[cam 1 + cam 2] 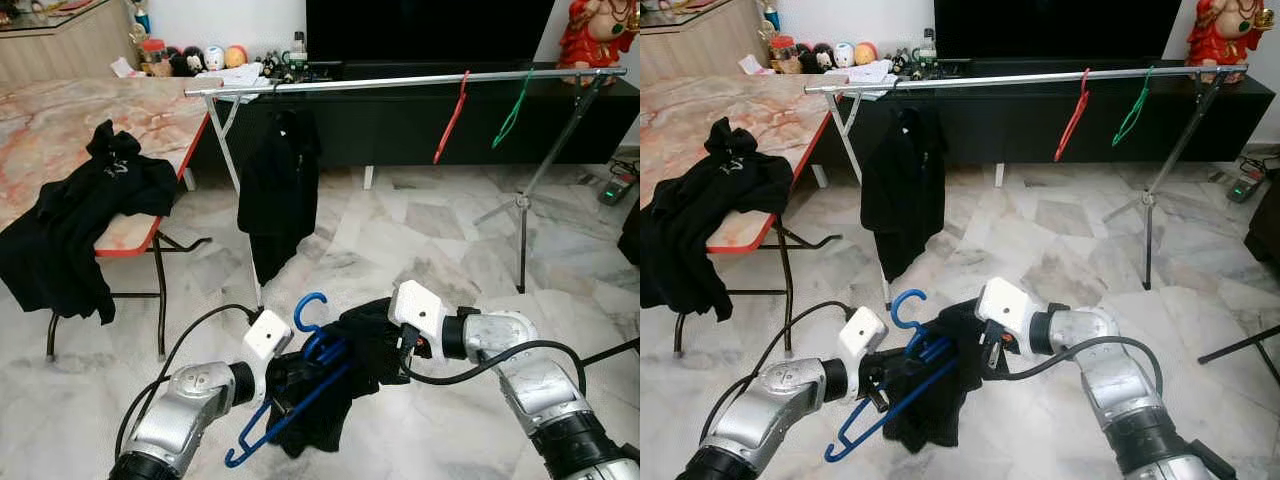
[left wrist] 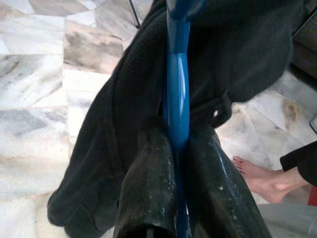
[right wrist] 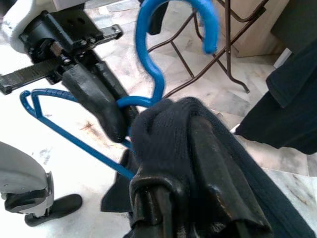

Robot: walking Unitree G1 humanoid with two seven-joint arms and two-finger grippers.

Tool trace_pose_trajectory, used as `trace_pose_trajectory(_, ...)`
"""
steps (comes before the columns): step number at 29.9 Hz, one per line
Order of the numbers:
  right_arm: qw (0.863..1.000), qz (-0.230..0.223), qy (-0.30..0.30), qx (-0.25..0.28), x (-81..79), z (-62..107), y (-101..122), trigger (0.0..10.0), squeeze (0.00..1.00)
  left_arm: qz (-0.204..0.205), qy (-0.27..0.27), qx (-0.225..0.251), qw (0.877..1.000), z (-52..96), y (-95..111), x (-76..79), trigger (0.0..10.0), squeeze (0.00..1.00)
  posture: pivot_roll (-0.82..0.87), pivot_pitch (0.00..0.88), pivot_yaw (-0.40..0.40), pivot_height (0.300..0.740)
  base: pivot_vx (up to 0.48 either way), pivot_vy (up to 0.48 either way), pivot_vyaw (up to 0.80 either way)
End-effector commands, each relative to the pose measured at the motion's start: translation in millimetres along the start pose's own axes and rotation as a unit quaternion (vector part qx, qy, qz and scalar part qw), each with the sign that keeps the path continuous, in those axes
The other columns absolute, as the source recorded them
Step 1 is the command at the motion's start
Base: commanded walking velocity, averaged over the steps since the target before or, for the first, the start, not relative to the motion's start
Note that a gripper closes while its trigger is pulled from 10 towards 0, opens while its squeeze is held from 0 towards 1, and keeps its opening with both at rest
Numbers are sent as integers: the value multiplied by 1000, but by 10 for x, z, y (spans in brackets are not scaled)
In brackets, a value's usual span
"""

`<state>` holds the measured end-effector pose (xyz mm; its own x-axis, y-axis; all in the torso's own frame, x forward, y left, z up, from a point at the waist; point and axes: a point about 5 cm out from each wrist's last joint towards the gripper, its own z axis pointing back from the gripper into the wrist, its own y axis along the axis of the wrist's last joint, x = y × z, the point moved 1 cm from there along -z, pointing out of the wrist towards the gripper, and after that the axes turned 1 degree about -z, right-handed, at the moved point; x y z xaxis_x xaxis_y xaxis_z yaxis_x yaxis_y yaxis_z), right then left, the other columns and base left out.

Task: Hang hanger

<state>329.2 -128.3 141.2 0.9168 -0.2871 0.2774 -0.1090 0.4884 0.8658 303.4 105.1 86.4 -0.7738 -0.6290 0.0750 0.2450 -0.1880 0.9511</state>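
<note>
Left gripper is clamped on the blue hanger, held low over the floor, well short of the rail. Right gripper pinches the dark garment draped over the hanger. Garment hides the hanger's far shoulder and the right fingertips.
</note>
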Motion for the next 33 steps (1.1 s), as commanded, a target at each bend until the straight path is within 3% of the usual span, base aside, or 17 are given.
trace_pose_trajectory(1, 1000, 17, 11, -5, -19, -26, 56, 10000, 620, -2, 13, 25, 1000, -4, 93, -53, 10000, 0, 55, 130, 44, 740, 0, 0, 0)
trace_pose_trajectory(7, 999, 16, 6, -30, -29, -53, -10, 10000, 604, 18, 21, 61, 998, -30, 202, -69, 10000, 0, 55, 126, 40, 740, 0, 0, 0)
trace_pose_trajectory(16, 1000, 11, 16, -4, -99, -59, 24, 10000, 612, 26, 19, 75, 997, -39, 218, -60, 10000, 0, 55, 115, 38, 740, 0, 0, 0)
trace_pose_trajectory(19, 997, 6, -42, 64, 55, 32, 220, 10000, 608, 21, 16, 62, 998, -15, 165, -62, 10000, 0, 49, 108, 37, 740, 0, 0, 0)
trace_pose_trajectory(23, 983, -22, -150, 104, 330, 250, 280, 10000, 651, 9, 7, 36, 999, 26, 53, -46, 10000, 0, 49, 102, 36, 740, 0, 0, 0)
trace_pose_trajectory(25, 979, -27, -168, 108, 374, 293, 275, 10000, 651, 4, 6, 29, 1000, 34, 33, -42, 10000, 0, 49, 102, 36, 740, 0, 0, 0)
trace_pose_trajectory(27, 980, -29, -164, 110, 412, 406, 235, 10000, 871, 1, -7, 22, 1000, 86, -16, -23, 10000, 0, 48, 98, 35, 740, 0, 0, 0)
trace_pose_trajectory(30, 986, -25, -135, 96, 378, 434, 185, 10000, 918, -4, -11, 20, 1000, 108, -19, -23, 10000, 0, 45, 97, 33, 740, 0, 0, 0)
trace_pose_trajectory(31, 994, -11, -89, 63, 319, 465, 94, 10000, 1000, -24, -28, 8, 999, 133, -30, -1, 10000, 0, 45, 95, 31, 740, 0, 0, 0)
trace_pose_trajectory(33, 998, -12, -42, 46, 280, 508, 35, 10000, 1000, -44, -55, 4, 997, 158, -21, 51, 10000, 0, 44, 94, 27, 740, 0, 0, 0)
